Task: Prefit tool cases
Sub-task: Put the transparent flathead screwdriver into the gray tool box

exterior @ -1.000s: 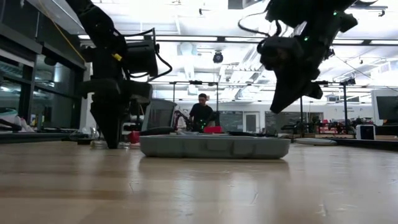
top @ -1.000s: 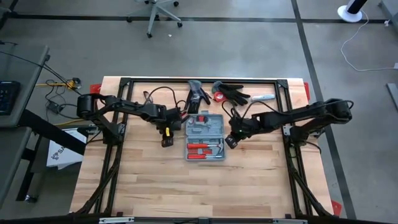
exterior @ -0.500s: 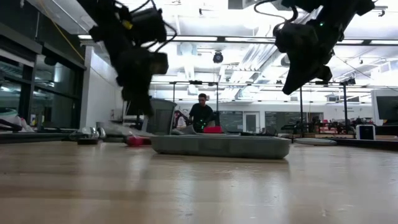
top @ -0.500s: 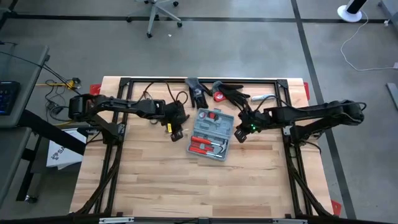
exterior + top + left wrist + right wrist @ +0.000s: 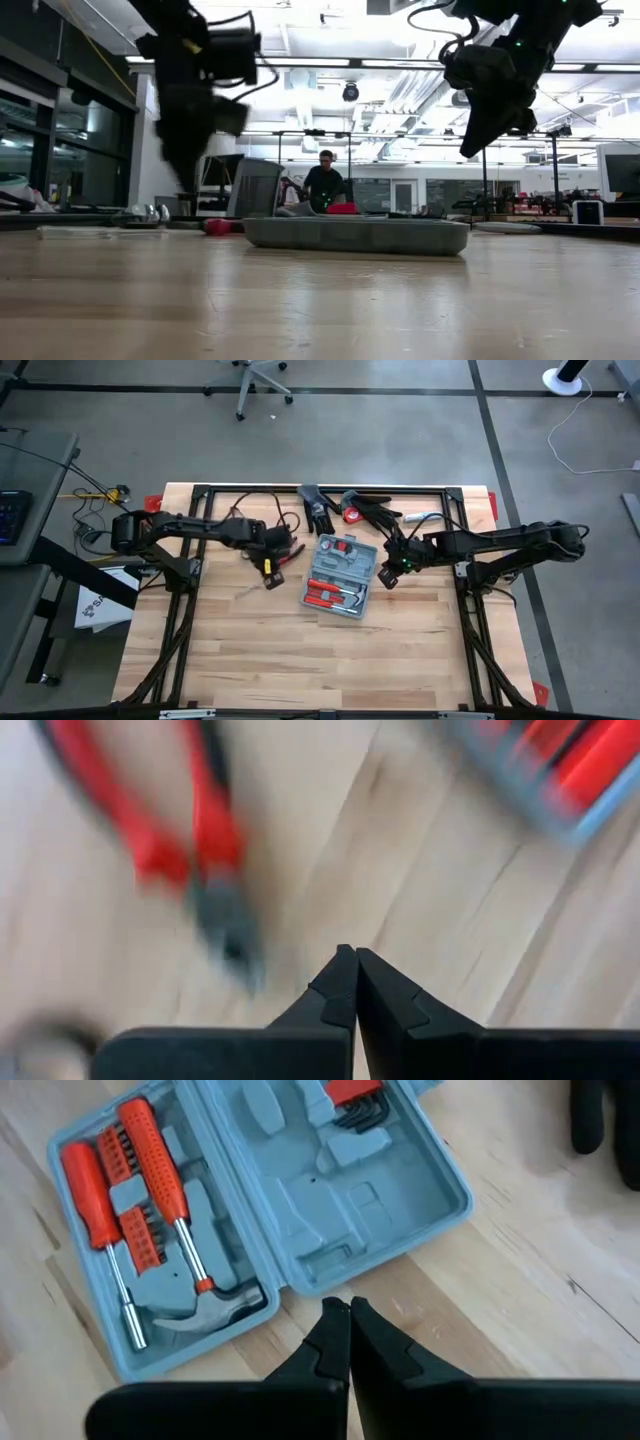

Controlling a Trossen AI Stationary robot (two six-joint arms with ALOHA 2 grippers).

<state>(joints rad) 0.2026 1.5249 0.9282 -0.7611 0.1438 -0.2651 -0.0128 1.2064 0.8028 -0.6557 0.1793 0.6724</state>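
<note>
The grey-blue tool case (image 5: pixel 340 576) lies open and flat on the wooden table, turned a little askew; its moulded trays hold a red-handled screwdriver and a hammer (image 5: pixel 150 1230). My left gripper (image 5: pixel 352 960) is shut and empty. It hangs above the table left of the case (image 5: pixel 355 235). Red-handled pliers (image 5: pixel 190 850) lie on the wood below it, also seen in the high view (image 5: pixel 252 588). My right gripper (image 5: pixel 348 1312) is shut and empty, raised over the table by the case's right edge (image 5: pixel 383 578).
Two black gloves (image 5: pixel 318 510) (image 5: pixel 378 512), a red round thing (image 5: pixel 352 515) and a pale tool (image 5: pixel 425 517) lie along the far edge. Bare wood stretches across the near half of the table (image 5: pixel 320 660). A person stands far behind in the room (image 5: pixel 324 180).
The case has slid toward the far right and turned askew. My left gripper has risen from table height. A thin tool that slanted up beneath it half a second ago now lies flat. My right gripper has gone up and toward the right.
</note>
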